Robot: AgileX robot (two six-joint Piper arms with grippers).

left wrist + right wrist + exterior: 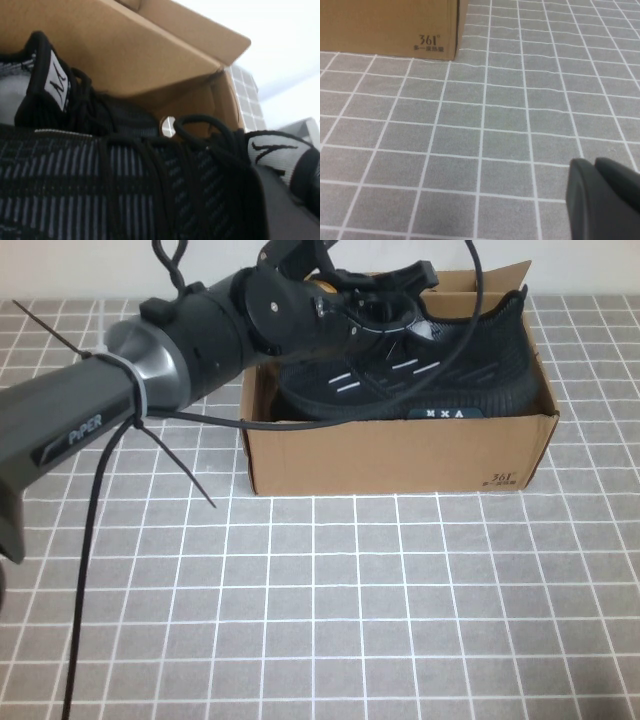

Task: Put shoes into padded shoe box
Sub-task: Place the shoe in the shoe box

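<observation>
one shoe [400,380] down inside padded shoe box [400,455] near surface's [330,620] far edge. left gripper [385,295] at the other, at the box's opening, jaws' state unclear. right gripper [602,197] parked low, jaws together.

The padded shoe box [390,27] fills the upper left of the frame, with a small dark "361" print [429,41] near its lower corner. It stands on a grey grid-patterned table [510,130]. The right gripper [604,197] shows at the lower right as dark fingertips.
</observation>
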